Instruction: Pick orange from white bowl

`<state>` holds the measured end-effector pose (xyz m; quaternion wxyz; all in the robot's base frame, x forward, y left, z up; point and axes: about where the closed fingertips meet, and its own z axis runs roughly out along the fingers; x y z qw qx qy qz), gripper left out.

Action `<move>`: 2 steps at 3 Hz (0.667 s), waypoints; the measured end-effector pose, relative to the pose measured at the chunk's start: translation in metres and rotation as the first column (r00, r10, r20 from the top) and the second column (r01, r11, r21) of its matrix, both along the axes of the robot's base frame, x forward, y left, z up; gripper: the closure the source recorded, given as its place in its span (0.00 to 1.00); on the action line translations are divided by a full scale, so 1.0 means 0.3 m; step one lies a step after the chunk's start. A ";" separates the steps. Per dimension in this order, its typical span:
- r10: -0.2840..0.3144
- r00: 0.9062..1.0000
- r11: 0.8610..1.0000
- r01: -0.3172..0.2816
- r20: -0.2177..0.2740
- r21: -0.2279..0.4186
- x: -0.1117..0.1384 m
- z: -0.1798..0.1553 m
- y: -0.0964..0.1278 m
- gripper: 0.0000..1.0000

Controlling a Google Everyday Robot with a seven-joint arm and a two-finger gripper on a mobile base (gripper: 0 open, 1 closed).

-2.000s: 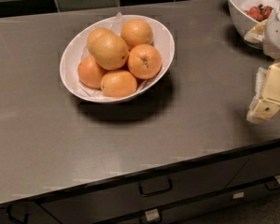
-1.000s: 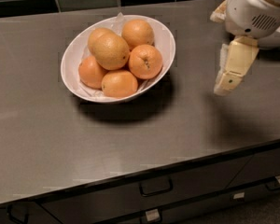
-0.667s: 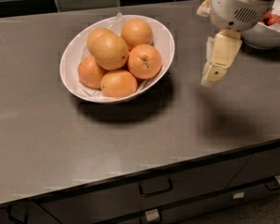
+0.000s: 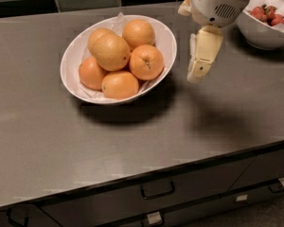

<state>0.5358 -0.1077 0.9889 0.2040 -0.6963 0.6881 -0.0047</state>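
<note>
The white bowl point(image 4: 75, 56) is a wide oval lined with white paper, standing on the grey counter left of centre. It holds several oranges. The orange point(image 4: 112, 52), the largest and palest with a dull dimpled peel, lies on top of the pile toward the left. Smaller, deeper-orange ones lie around it. My gripper point(image 4: 198, 73) hangs from a white wrist above the counter, just right of the bowl's right rim, fingers pointing down. It holds nothing and is clear of the bowl.
A rounder white bowl point(image 4: 259, 32) with red fruit stands at the back right, behind the wrist. Dark tiled wall runs along the back. The counter's front edge has drawers point(image 4: 157, 190) with handles below.
The arm has moved left from the counter's right edge to just beside the bowl's right rim. The bowl and oranges have not moved.
</note>
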 end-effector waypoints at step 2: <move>0.053 0.994 0.998 -0.057 0.095 0.041 0.034 0.055 0.203 0.00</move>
